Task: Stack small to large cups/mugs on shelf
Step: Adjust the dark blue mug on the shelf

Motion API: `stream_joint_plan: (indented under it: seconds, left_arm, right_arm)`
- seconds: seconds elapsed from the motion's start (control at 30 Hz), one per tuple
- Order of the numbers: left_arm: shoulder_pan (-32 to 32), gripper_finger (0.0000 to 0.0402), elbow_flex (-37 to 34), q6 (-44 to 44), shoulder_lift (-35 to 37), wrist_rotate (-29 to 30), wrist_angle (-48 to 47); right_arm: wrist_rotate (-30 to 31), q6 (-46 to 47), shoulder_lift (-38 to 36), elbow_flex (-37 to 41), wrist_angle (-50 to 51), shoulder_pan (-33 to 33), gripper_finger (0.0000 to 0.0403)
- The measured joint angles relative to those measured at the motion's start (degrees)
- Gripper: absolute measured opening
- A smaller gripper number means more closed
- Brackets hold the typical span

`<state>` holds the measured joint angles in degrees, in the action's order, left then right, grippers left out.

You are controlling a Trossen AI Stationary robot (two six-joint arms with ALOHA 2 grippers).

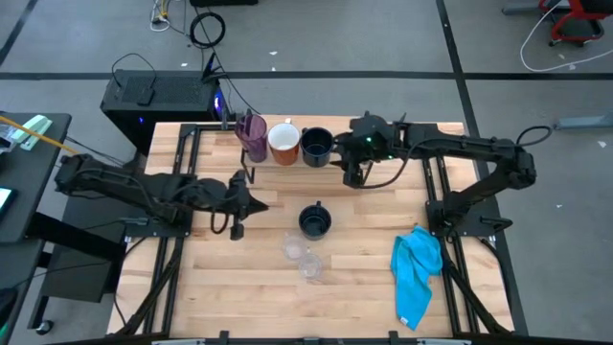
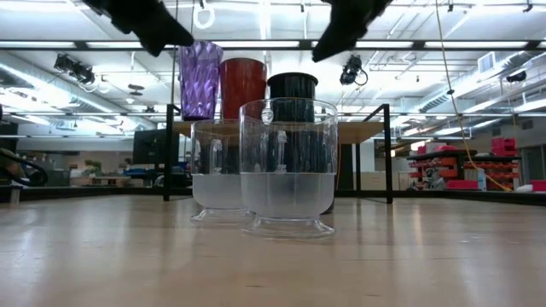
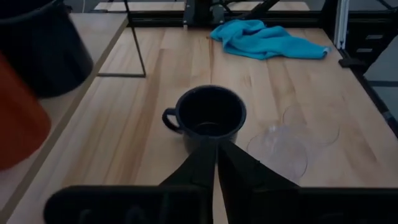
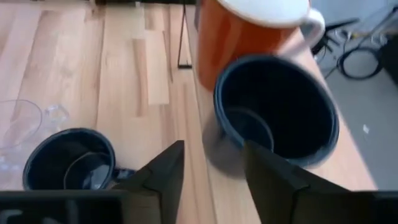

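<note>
Three are up on the shelf (image 1: pixel 421 132) along the tabletop's (image 1: pixel 230 287) far edge — the purple tumbler (image 1: pixel 253 136), the orange mug (image 1: pixel 283 144) and a black mug (image 1: pixel 317 146), lined up from the shelf's left end toward its middle, tallest at the left. That order reads as a size run, which by my reckoning leaves the smaller pieces to fill in rightward.

The right gripper (image 1: pixel 354 177) sits just off that shelved black mug, at the shelf's front edge; in its wrist view the jaws stand apart with the mug's mouth just beyond them and nothing between — looks like a release, mug set down upright beside the orange one.

Over on the left, the left gripper (image 1: pixel 237 228) hovers over the left-middle of the tabletop, pointed at the second black mug (image 1: pixel 314 220), which stands upright at the tabletop's centre, handle turned toward the shelf. Its jaws are pressed together and empty — so this arm isn't committed to a grasp; it would need to spread them before taking the rim or handle.

The two clear cups (image 1: pixel 302 257) stand just beside each other, nearer the front edge than the mug. The blue cloth (image 1: pixel 417 273) lies crumpled toward the front right corner, out of the way.
</note>
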<state>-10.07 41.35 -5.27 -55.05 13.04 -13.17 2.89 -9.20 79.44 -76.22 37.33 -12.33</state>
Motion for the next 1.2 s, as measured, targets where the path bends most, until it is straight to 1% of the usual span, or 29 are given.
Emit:
stream_joint_plan:
  seconds: [0.17,0.3,0.47,0.73,0.87,1.0,1.2]
  left_arm:
    - [-0.02,0.0028,-2.72,0.08,3.43,0.52,0.07]
    - [0.00,0.0020,-4.57,0.16,6.45,2.36,-0.01]
    - [-0.02,0.0017,-6.86,0.58,11.02,4.17,0.02]
    - [-0.02,0.0020,-8.77,1.15,17.78,5.69,0.25]
    - [0.00,0.0013,-10.18,1.50,20.49,7.21,2.15]
    - [0.00,0.0015,-10.80,1.46,22.96,7.89,3.50]
    - [-0.02,0.0022,-10.69,0.65,26.87,7.92,4.09]
  right_arm:
    - [-0.10,-4.43,4.59,-5.31,0.84,0.47,0.0204]
    - [-0.12,-6.56,8.85,-9.48,3.44,0.20,0.0210]
    - [1.32,-8.44,12.85,-13.36,5.00,0.03,0.0199]
    - [2.43,-8.40,17.16,-18.40,9.90,-0.36,0.0185]
    - [2.44,-8.63,18.49,-19.04,10.24,-0.30,0.0184]
    - [2.56,-8.69,18.45,-19.08,10.26,-0.80,0.0182]
    - [2.15,-8.54,18.45,-19.08,11.31,-2.21,0.0152]
